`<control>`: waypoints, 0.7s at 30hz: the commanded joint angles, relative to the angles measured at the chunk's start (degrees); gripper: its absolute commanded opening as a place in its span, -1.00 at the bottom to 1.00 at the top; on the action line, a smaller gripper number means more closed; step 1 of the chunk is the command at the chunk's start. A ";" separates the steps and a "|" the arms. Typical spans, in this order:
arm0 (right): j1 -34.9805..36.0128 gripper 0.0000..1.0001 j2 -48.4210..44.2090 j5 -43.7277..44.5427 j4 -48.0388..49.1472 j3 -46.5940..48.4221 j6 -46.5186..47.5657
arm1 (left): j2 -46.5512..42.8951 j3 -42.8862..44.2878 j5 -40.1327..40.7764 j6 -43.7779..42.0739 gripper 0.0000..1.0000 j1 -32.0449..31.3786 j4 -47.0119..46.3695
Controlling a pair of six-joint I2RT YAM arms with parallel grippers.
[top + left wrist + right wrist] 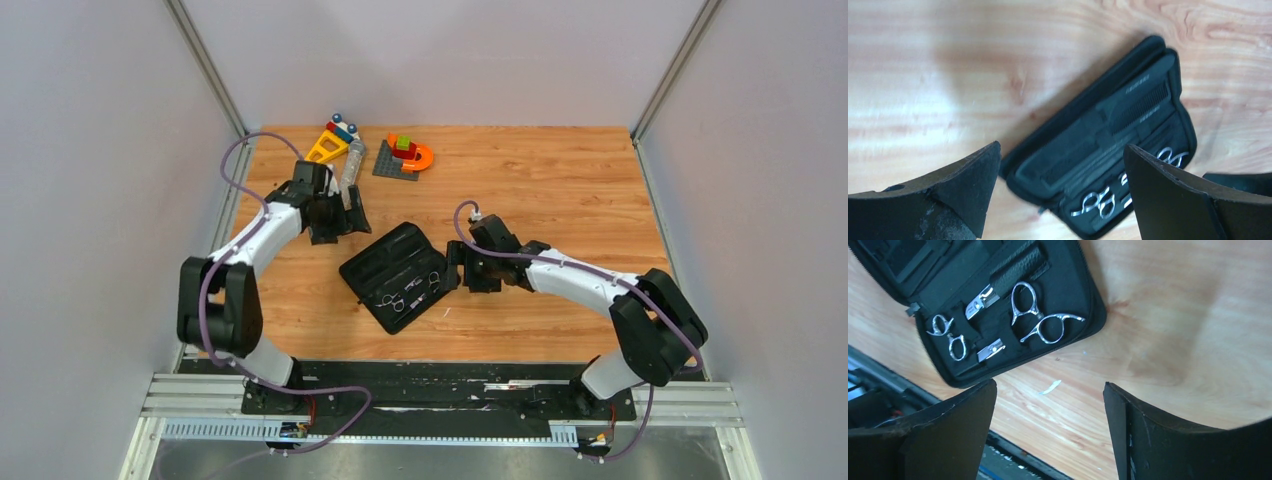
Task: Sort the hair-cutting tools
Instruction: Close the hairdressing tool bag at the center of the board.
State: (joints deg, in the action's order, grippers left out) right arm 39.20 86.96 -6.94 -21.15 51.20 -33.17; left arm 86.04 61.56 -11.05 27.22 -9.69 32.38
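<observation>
Hair-cutting tools sit tucked in the open black case (375, 258) at the middle of your table (560, 190). One pair of silver scissors (1040, 315) and a second pair (950, 335) lie side by side in the half nearer the arms, and a black comb (1140, 102) is strapped into the other half. Your right gripper (458, 272) hovers just beside the case's right edge, jaws apart over bare wood. Your left gripper (342, 222) hangs behind and to the left of the case, jaws spread wide. Toy blocks (405, 155) stand well apart at the far edge.
</observation>
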 commanded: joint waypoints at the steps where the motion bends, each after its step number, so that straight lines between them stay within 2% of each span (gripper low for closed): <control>1: 0.17 0.61 -2.20 -7.73 12.73 -4.60 -15.84 | 8.52 6.44 -4.42 -3.84 1.00 0.20 -4.92; 5: -0.27 0.60 -0.57 -8.59 17.38 -6.73 -20.32 | 13.04 6.99 -8.79 -4.49 1.00 0.20 -5.97; 11: -3.00 0.55 3.48 -11.64 24.04 -9.23 -23.46 | 15.20 5.01 -14.72 -4.00 1.00 0.20 -6.83; 21: -7.87 0.55 11.43 -17.62 27.63 -5.90 -19.01 | 14.53 -1.18 -23.40 -4.02 1.00 0.12 -5.14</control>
State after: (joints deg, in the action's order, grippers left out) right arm 32.36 95.02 -23.03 3.38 42.85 -54.78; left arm 101.71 62.92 -28.36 23.79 -9.67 26.57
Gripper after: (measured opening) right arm 0.773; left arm 0.997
